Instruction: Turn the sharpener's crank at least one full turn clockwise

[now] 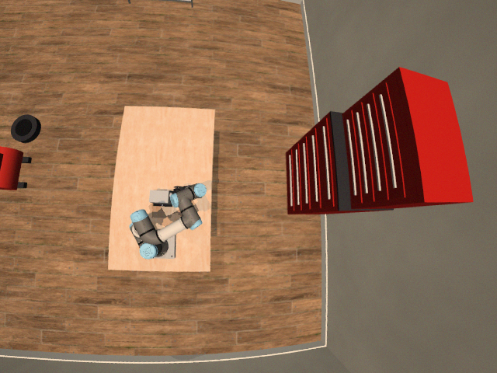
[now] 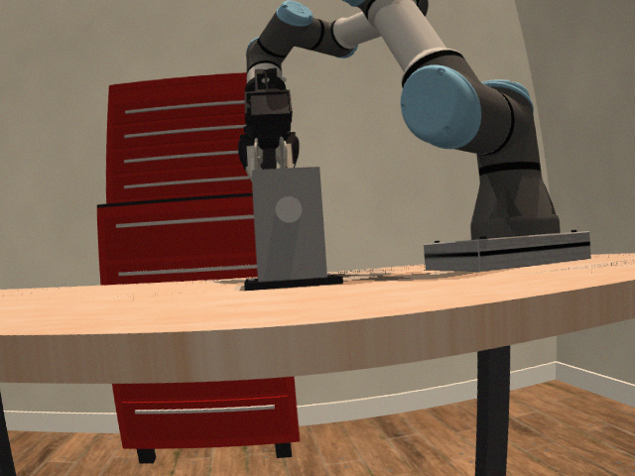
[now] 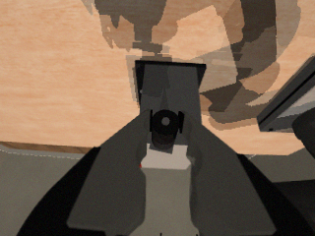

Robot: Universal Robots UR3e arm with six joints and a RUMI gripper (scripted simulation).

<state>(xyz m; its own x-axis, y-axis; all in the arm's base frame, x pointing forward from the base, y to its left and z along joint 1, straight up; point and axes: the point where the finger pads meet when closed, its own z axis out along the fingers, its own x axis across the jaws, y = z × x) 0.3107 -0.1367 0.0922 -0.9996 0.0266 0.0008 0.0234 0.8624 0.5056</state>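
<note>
Overhead, the arm [image 1: 173, 228] was folded over the near half of the pale wooden table [image 1: 160, 132], its base plate [image 1: 172, 251] close to the table's lower edge. The sharpener [image 2: 290, 225], a plain grey upright box on a thin black foot, stood on the table beside the arm, between the base and the table's middle. A pale disc marked the face turned toward the exterior camera.

The gripper [image 2: 268, 155] hung straight down at the sharpener's top far edge, the box hiding the fingertips from the exterior view. In the wrist view the fingers were closed narrow around the crank knob [image 3: 165, 129], a dark round piece with a light centre, gripped between them above the sharpener's grey body. The crank's arm was not clear in any view, so its angle could not be told.

A red tool cabinet [image 2: 174, 169] stood against the wall behind the table. A black tyre [image 1: 26, 127] lay on the plank floor [image 1: 160, 313] well to the table's left, near a red object [image 1: 8, 167] cut by the frame edge.
</note>
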